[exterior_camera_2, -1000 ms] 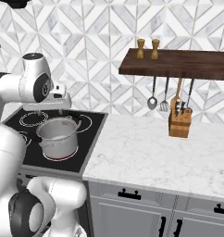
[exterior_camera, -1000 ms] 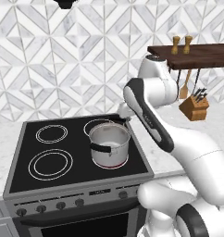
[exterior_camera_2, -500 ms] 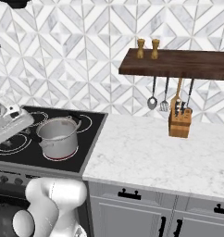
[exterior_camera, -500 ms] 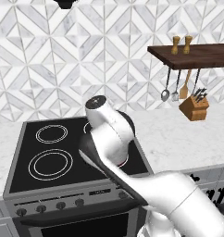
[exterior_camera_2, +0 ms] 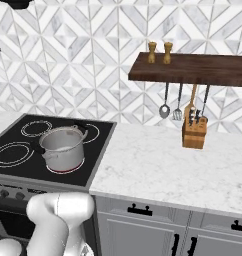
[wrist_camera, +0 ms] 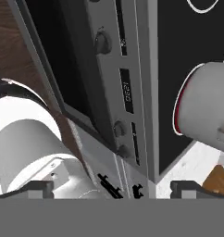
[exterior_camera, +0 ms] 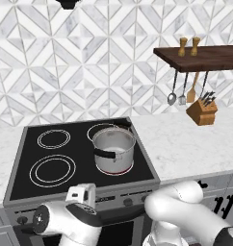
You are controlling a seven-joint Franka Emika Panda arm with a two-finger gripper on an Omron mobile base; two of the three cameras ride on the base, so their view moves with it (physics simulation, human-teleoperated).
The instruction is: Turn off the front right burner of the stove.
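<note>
Beyond fingertips (wrist_camera: 42, 186): stove (wrist_camera: 132, 55) knobs (wrist_camera: 119, 128), apart.

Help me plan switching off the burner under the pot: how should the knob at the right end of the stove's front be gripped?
Take the end knob by its round rim, coming straight at the steel front of the stove. It is a short stub with a neighbouring knob close beside it, so set the jaws above and below, not along the row.

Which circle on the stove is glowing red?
The front right burner, the one under the silver pot. A red rim shows around the pot's base; the other three rings on the stove are plain white.
</note>
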